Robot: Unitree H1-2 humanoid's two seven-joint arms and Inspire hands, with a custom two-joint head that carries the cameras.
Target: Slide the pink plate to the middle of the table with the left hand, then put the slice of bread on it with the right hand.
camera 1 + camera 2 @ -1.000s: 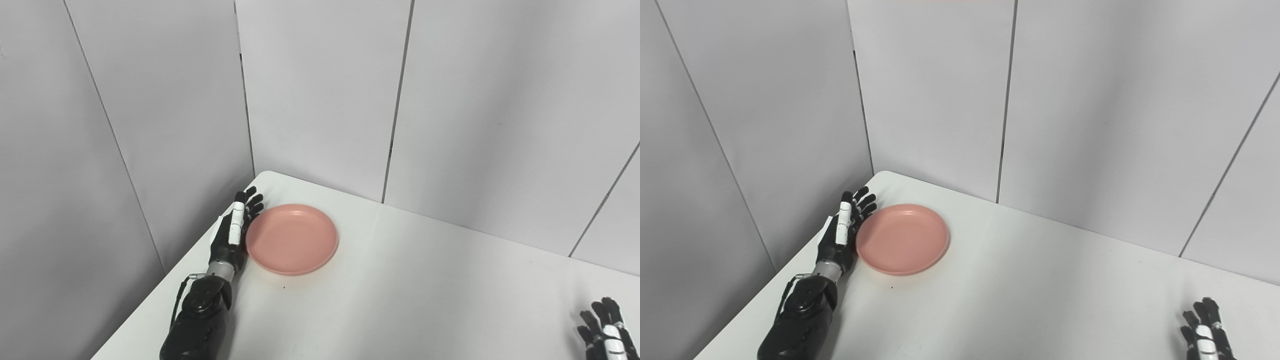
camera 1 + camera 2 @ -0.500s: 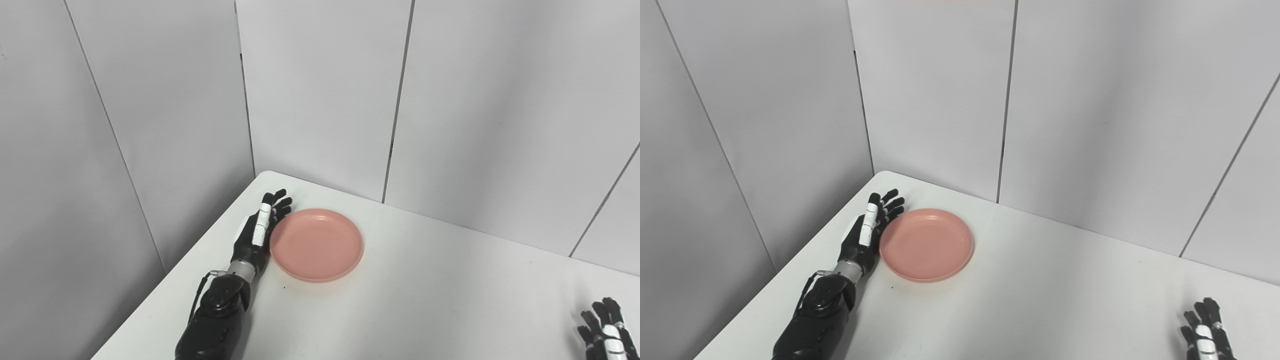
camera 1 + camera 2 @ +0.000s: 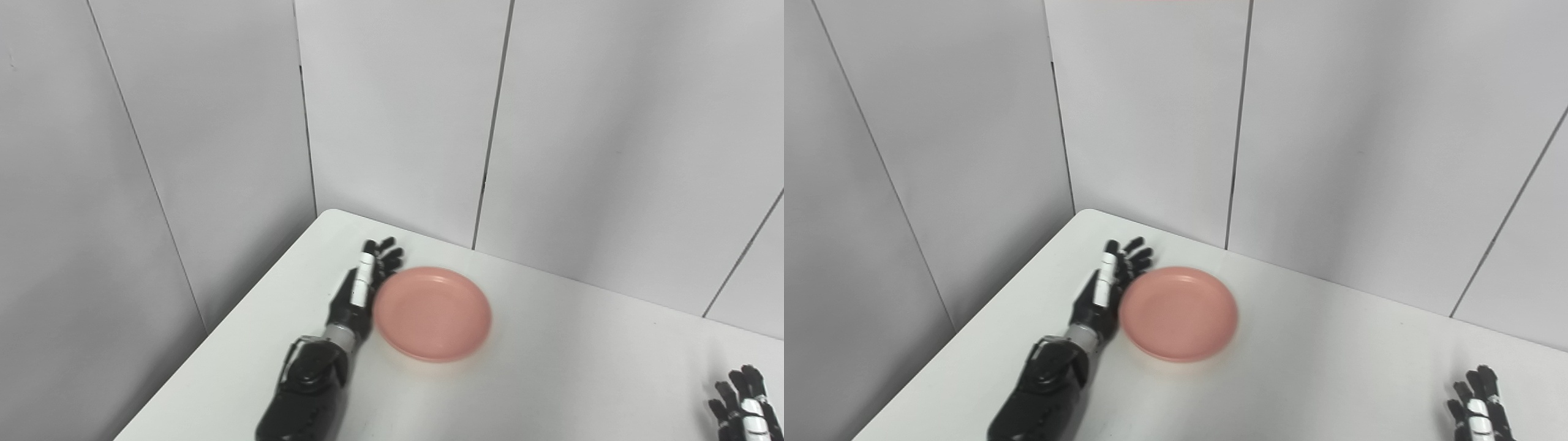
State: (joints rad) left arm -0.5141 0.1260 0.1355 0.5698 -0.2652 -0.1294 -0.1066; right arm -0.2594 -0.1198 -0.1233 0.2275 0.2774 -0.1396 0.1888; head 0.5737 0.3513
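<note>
Left hand (image 3: 358,294) flat and edge-on, fingers straight and slightly apart, holding nothing, against pink plate (image 3: 432,312).
Plate touches its right side on white counter (image 3: 551,367). Right hand (image 3: 744,413) well apart, fingers spread, empty.

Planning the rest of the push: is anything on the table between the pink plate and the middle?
Nothing visible. The left hand rests against the pink plate; the white table to its right is bare.
</note>
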